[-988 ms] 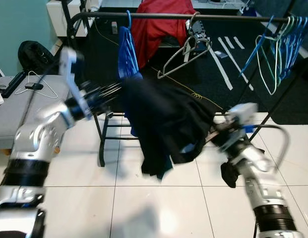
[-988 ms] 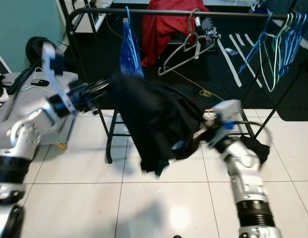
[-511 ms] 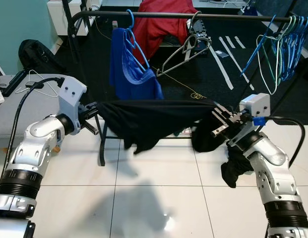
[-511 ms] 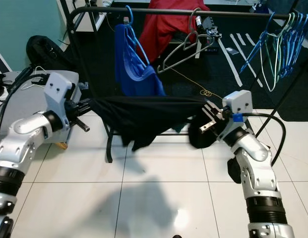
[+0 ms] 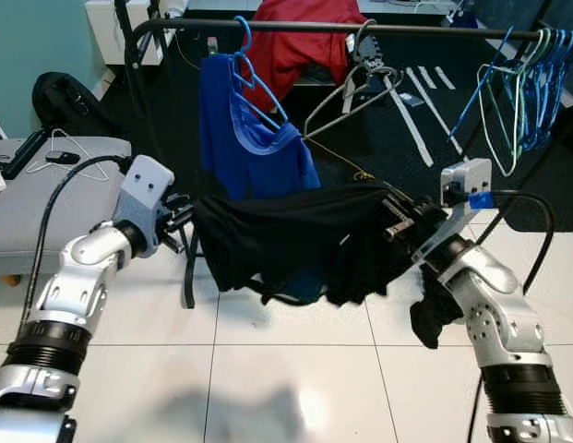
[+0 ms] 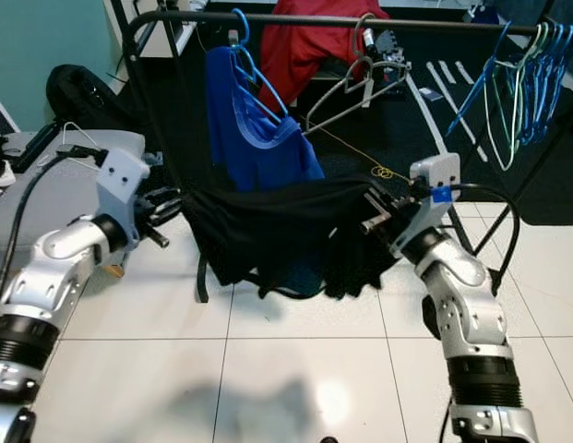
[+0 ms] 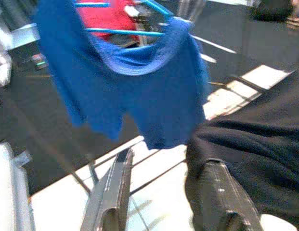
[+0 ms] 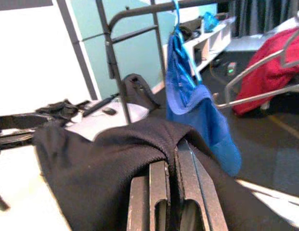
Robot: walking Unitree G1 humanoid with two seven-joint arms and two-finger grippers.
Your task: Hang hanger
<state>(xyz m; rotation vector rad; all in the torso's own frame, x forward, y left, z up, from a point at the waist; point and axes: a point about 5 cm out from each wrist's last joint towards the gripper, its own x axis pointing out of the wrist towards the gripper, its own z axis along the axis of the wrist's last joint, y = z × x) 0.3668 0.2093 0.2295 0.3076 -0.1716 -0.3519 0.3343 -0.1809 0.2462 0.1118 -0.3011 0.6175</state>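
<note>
Black garment (limp, creased cloth) sags between both grippers.

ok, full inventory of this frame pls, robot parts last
clothes rail: 1, black, across the back
blue garment: 1, on a blue hanger, left part of rail
grey hanger: 1, bare, mid rail
blue and green hangers: bunch, right end of rail
red garment: 1, behind rail
black garment: 1, stretched between both pincers, sagging
grey table: 1, far left, white wire hanger on it
black bag: 1, floor by teal wall
left pincer: on garment's left end
right pincer: shut on right end
</note>
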